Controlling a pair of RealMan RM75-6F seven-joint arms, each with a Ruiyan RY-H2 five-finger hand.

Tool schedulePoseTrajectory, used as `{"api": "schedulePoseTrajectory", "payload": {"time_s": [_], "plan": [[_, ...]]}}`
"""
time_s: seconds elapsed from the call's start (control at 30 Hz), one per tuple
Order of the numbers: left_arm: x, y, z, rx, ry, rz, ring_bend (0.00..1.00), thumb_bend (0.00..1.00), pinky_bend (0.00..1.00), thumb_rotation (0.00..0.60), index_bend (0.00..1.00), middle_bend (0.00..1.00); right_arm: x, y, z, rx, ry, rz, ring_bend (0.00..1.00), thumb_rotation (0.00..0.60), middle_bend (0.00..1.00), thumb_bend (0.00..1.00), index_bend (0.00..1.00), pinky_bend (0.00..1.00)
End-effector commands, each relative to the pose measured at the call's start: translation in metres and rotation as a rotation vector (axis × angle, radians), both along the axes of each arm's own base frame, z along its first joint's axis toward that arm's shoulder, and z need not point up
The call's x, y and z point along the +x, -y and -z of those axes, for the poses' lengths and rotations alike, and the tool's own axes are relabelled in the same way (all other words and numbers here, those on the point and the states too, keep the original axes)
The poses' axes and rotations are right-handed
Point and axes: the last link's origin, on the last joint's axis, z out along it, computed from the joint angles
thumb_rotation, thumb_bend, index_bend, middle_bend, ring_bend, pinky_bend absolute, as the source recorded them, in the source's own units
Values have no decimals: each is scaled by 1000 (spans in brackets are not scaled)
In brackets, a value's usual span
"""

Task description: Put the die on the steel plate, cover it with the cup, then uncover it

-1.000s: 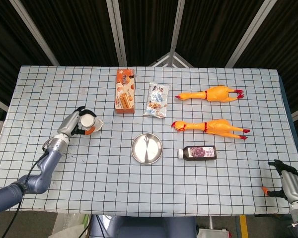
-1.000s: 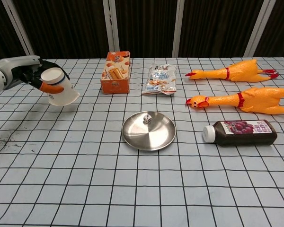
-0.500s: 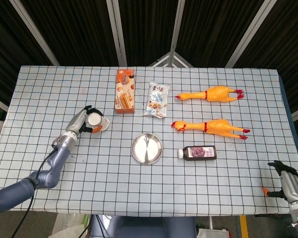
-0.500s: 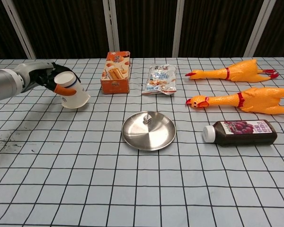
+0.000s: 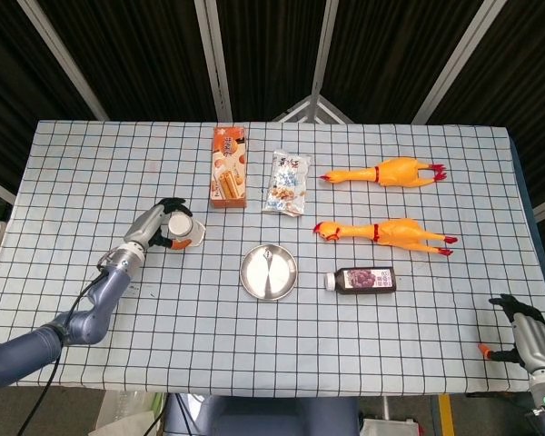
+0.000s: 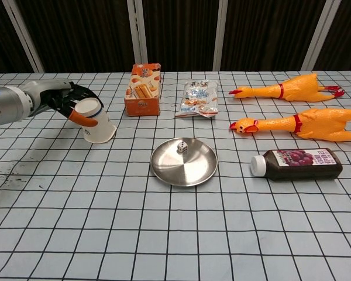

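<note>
A small white die lies on the round steel plate near its far edge; in the head view the plate sits mid-table. My left hand is opening around a white paper cup, which stands mouth down on the cloth left of the plate. The head view shows the same hand and cup. My right hand hangs at the table's near right corner, fingers apart, holding nothing.
An orange biscuit box and a snack bag lie behind the plate. Two yellow rubber chickens and a dark bottle on its side occupy the right.
My left hand has carried the cup to the right, toward the plate, and a little lower. The die, plate and right hand have stayed put.
</note>
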Motion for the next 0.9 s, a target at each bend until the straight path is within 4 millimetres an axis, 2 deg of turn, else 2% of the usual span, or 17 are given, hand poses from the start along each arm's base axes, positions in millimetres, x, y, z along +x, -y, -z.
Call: {"api": "schedulePoseTrajectory", "payload": {"time_s": [0.03, 0.33, 0.5, 0.67, 0.7, 0.73, 0.77, 0.8, 0.83, 0.87, 0.9], "plan": [[-1, 1, 0, -4, -6, -3, 0, 323, 0, 600, 256, 59, 0, 0, 0, 2, 1, 1, 104, 600, 101, 232, 216, 82], [3, 2, -1, -13, -16, 6, 0, 304, 0, 600, 148, 1, 0, 0, -1, -6, -1, 1, 105, 600, 101, 232, 227, 87], [20, 3, -20, 47, 20, 72, 0, 304, 0, 600, 130, 0, 1, 2, 0, -12, -2, -6, 105, 600, 100, 231, 227, 87], [35, 12, -61, 152, 34, 175, 0, 304, 0, 600, 151, 10, 2, 1, 0, -12, -1, -11, 105, 600, 100, 231, 227, 87], [39, 15, -78, 200, 33, 207, 0, 304, 0, 600, 169, 23, 3, 1, 0, -15, 0, -15, 105, 600, 101, 231, 227, 87], [40, 18, -85, 221, 32, 222, 0, 305, 0, 600, 181, 40, 4, 1, 0, -17, 1, -17, 105, 600, 101, 231, 227, 83], [40, 27, -102, 262, 13, 257, 0, 304, 0, 600, 208, 78, 5, 1, -1, -22, 5, -22, 105, 600, 101, 231, 227, 77], [40, 33, -110, 283, -4, 278, 0, 304, 0, 600, 239, 109, 6, 1, -2, -26, 6, -25, 105, 600, 101, 231, 227, 72], [36, 47, -126, 331, -51, 320, 0, 304, 0, 600, 266, 131, 7, 2, -2, -33, 7, -32, 105, 600, 101, 231, 227, 65], [33, 55, -134, 358, -78, 338, 0, 304, 0, 600, 304, 155, 7, 2, -3, -37, 6, -36, 105, 600, 101, 231, 226, 58], [22, 73, -147, 410, -150, 366, 0, 304, 0, 600, 325, 168, 8, 2, -4, -46, 2, -45, 105, 600, 101, 231, 223, 52]]}}
